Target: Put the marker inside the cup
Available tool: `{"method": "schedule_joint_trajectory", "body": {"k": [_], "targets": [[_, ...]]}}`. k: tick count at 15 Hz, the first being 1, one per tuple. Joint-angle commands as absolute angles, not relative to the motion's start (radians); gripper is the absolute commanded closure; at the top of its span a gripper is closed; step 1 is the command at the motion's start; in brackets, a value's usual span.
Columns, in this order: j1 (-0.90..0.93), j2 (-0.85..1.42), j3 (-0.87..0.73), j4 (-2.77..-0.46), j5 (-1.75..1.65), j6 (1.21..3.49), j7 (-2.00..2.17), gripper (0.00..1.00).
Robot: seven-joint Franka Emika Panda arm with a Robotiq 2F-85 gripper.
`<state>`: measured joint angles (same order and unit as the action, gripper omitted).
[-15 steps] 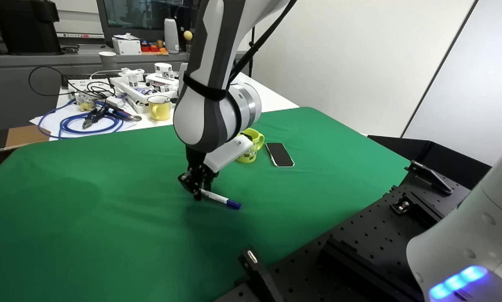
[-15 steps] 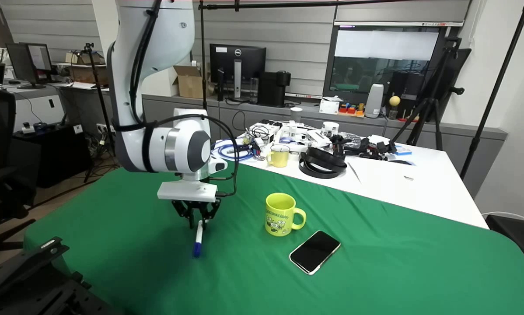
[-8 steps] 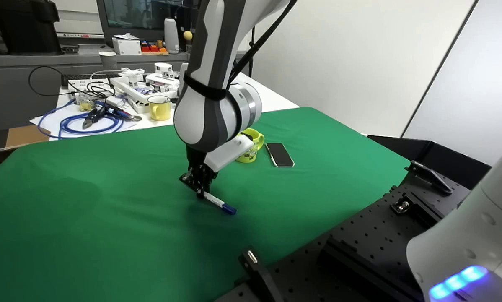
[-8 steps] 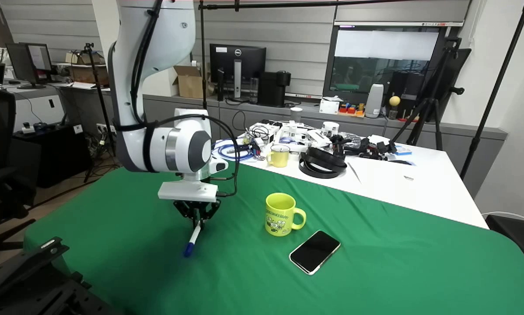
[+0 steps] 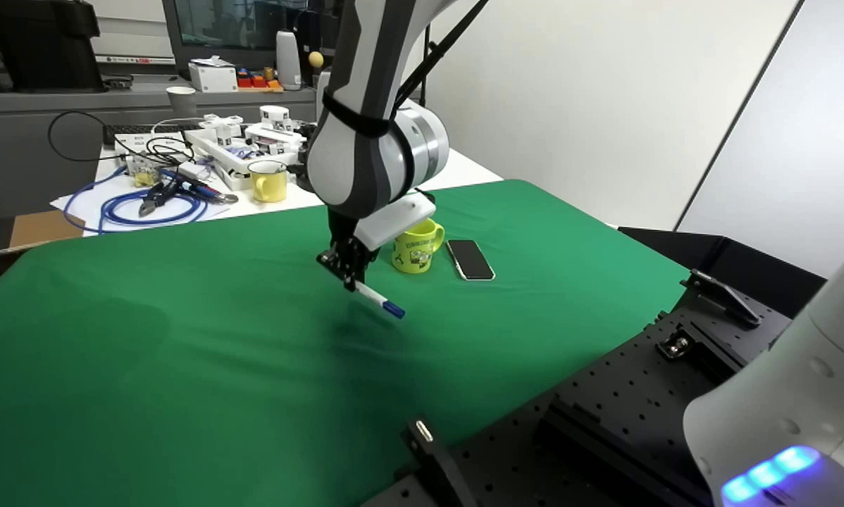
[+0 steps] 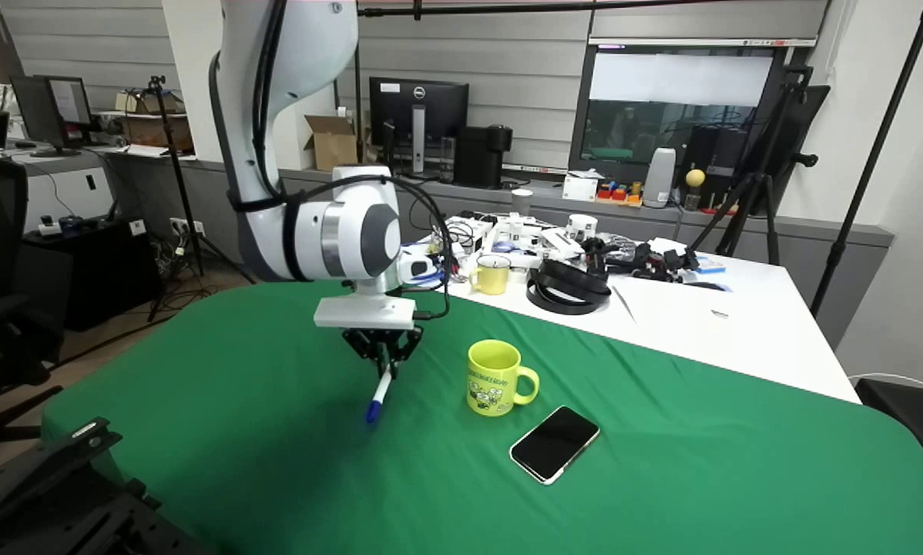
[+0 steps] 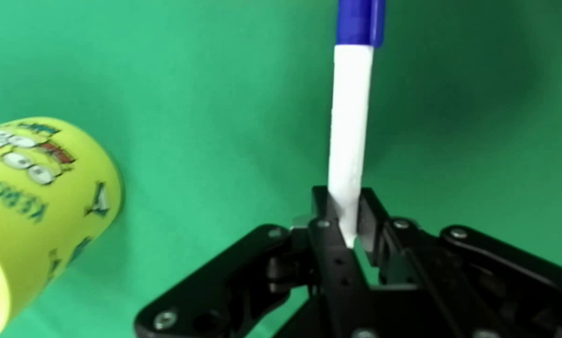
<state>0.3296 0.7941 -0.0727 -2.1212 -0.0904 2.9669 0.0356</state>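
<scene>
Grey wall panels (image 6: 523, 65) back the room, and in front of them a white table (image 6: 739, 331) lies partly under green cloth (image 6: 700, 462). My gripper (image 7: 343, 203) hangs above that cloth, near the upright yellow-green mug (image 6: 488, 389) with cartoon faces; a dark-screened smartphone (image 6: 555, 445) lies beside the mug. Clamped between my fingers (image 7: 332, 263) is the white marker (image 7: 350, 122), outside the mug: they grip its plain end, and the blue cap (image 7: 356, 21) points away from them.
</scene>
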Motion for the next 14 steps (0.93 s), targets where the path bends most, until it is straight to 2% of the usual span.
{"method": "schedule_joint_trajectory", "body": {"k": [1,8,14], "targets": [[0.36,0.679,-0.164,-2.174,-0.108,2.964,0.097,0.96],[0.467,0.567,-0.358,-2.213,-0.193,3.006,0.18,0.96],[0.821,0.686,-0.753,-2.243,-0.163,3.241,0.292,0.96]]}}
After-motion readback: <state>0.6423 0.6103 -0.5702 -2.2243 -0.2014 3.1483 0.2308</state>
